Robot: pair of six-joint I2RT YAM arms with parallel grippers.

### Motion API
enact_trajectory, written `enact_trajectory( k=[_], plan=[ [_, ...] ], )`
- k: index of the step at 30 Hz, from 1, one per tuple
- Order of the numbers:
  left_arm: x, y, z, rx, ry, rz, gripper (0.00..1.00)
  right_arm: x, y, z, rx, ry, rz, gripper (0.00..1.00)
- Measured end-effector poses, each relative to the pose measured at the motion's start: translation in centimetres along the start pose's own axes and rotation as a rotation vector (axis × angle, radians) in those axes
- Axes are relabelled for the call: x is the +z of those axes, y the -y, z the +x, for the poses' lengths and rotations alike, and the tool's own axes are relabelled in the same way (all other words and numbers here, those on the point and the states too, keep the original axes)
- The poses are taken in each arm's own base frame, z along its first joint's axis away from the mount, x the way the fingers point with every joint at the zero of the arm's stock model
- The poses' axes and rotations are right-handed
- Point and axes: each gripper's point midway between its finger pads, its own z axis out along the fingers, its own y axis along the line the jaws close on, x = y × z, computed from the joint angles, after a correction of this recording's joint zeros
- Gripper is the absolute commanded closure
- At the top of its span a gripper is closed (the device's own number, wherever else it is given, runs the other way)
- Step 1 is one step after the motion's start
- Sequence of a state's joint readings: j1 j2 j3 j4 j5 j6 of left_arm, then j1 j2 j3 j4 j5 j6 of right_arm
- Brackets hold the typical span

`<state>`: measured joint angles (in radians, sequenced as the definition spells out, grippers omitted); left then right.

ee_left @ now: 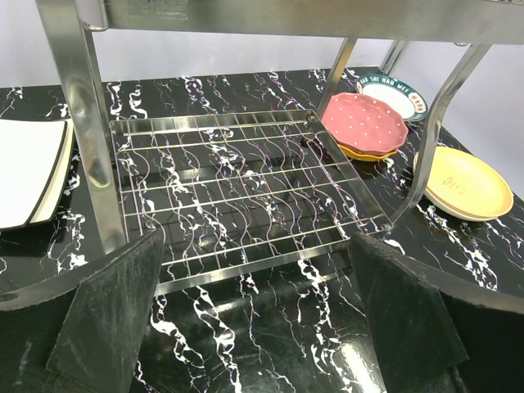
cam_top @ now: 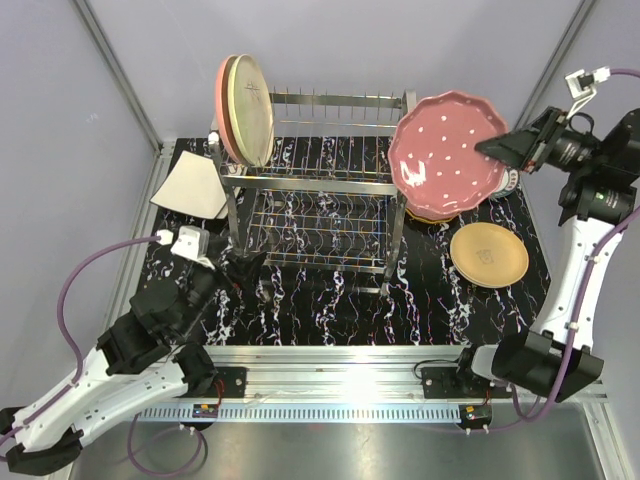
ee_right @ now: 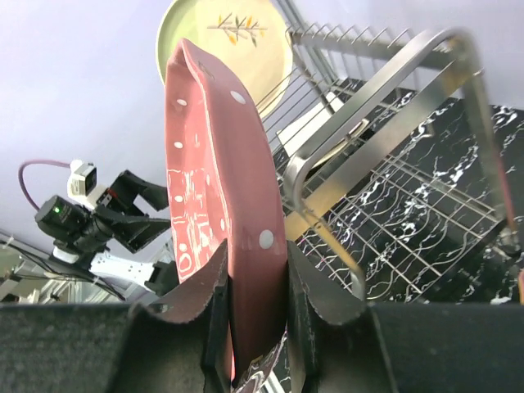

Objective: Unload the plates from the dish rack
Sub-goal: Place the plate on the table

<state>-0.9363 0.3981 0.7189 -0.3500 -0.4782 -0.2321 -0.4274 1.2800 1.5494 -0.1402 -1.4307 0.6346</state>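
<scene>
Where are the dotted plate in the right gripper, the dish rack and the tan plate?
dotted plate point(cam_top: 445, 150), top view, centre of its face.
dish rack point(cam_top: 310, 181), top view, front upper rail.
tan plate point(cam_top: 488, 254), top view, its centre.

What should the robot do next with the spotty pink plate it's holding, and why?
I would probably lower the right gripper a little, bringing the dotted plate down toward the pile of plates beside the dish rack. The plate is pinched by its rim, up in the air and clear of the rack, with that pile below it.
</scene>
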Motion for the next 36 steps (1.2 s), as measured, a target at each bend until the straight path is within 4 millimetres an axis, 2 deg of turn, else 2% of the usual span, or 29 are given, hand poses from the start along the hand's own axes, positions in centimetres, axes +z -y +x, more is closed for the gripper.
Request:
enact_trajectory(
  k=[8,15,19,23,27,32,34,36],
  plan=[
    [-0.6,-0.4,-0.2,-0.001,0.012,-0.007,0.01,-3.0,3.0,-4.0,0.041,0.047,0.048,1.0],
    [-1.0,-1.0,-0.7,0.011,0.031,-0.021,0.01,-5.4,8.4,-6.6,0.087,0.118,0.128,1.0],
    [-1.0,-1.2,-0.7,0.021,0.032,-0.033,0.01,-5.7,12.2,-6.5,0.106,0.164,0.21,1.0],
    [-1.0,-1.5,-0.7,0.032,0.035,-0.049,0.01,-5.8,15.9,-5.1,0.105,0.184,0.343,1.0],
    [-1.0,-1.9,-0.6,0.044,0.03,-0.065,0.01,-5.9,19.8,-2.5,0.123,0.174,0.465,1.0],
    [-1.1,-2.2,-0.2,0.059,0.014,-0.075,0.01,-5.2,25.2,2.0,0.194,0.113,0.587,1.0],
    [-1.1,-2.2,-0.1,0.061,0.012,-0.076,0.01,-3.9,27.3,4.5,0.217,0.063,0.629,1.0],
    [-1.1,-2.2,0.0,0.063,0.009,-0.076,0.01,-2.6,28.7,6.9,0.243,0.014,0.65,1.0]
  ],
)
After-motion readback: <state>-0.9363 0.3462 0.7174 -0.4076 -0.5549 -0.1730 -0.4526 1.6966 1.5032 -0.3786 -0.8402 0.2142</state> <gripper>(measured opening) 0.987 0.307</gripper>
